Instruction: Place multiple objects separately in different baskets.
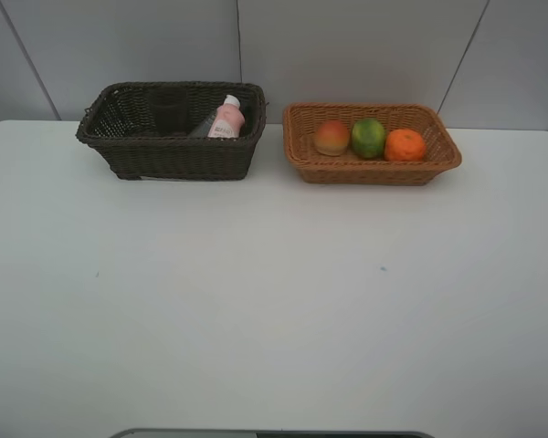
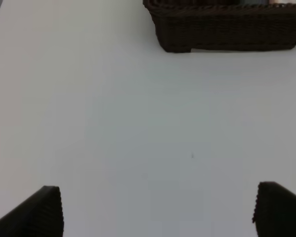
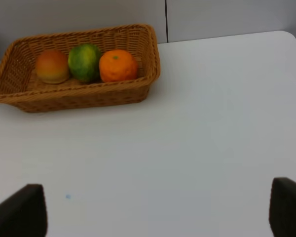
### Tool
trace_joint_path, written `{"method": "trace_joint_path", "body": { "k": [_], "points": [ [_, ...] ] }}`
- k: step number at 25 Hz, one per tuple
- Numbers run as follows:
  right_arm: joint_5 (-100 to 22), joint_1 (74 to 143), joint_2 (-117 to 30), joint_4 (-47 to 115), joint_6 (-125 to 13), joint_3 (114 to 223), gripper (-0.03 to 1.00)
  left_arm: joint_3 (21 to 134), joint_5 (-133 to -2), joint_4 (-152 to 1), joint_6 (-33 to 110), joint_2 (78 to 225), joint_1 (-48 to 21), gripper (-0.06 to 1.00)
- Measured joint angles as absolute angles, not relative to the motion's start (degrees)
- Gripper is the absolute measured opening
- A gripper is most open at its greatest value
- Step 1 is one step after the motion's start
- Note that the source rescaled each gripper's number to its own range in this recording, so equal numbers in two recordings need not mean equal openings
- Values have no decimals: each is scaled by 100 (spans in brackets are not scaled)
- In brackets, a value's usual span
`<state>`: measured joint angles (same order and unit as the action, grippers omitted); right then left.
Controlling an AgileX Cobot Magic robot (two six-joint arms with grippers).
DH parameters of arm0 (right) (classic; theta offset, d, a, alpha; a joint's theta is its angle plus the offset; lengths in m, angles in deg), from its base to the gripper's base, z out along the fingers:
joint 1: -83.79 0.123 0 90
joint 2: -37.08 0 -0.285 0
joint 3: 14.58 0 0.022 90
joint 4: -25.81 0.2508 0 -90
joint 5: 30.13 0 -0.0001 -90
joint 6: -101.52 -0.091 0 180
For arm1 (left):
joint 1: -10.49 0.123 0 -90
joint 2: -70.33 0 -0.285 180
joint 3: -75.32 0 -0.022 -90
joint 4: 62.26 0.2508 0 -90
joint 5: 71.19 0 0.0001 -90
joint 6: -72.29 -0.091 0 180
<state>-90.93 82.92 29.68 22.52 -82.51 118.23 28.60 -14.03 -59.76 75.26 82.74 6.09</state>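
The dark brown basket (image 1: pixel 187 157) stands at the back left of the table, with a pink white-capped bottle (image 1: pixel 226 119) leaning in its right corner beside a greyish shape I cannot make out. To its right, the light tan basket (image 1: pixel 365 172) holds a peach (image 1: pixel 331 137), a green fruit (image 1: pixel 368 137) and an orange (image 1: pixel 405 145) in a row. Neither arm shows in the exterior view. My left gripper (image 2: pixel 158 212) is open over bare table, well short of the dark basket (image 2: pixel 227 29). My right gripper (image 3: pixel 155 212) is open and empty, well short of the tan basket (image 3: pixel 153 64) with the peach (image 3: pixel 52 66), green fruit (image 3: pixel 85 62) and orange (image 3: pixel 118 65).
The white table (image 1: pixel 274 292) stretches wide in front of both baskets. Grey wall panels (image 1: pixel 347 46) rise right behind them. A dark strip (image 1: pixel 274 434) lies along the table's near edge.
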Motion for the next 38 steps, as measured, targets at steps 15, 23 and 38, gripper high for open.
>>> {"method": "trace_joint_path", "body": {
  "k": [15,23,38],
  "points": [
    [-9093,8292,2968,2252,-8251,11823,100,2702,-1078,-6226,7415,7773,609,99],
    [-9093,8292,2968,2252,-8251,11823,100,2702,-1078,-6226,7402,7773,609,99],
    [-9093,8292,2968,2252,-8251,11823,100,2702,-1078,-6226,7396,7773,609,99]
  ]
}}
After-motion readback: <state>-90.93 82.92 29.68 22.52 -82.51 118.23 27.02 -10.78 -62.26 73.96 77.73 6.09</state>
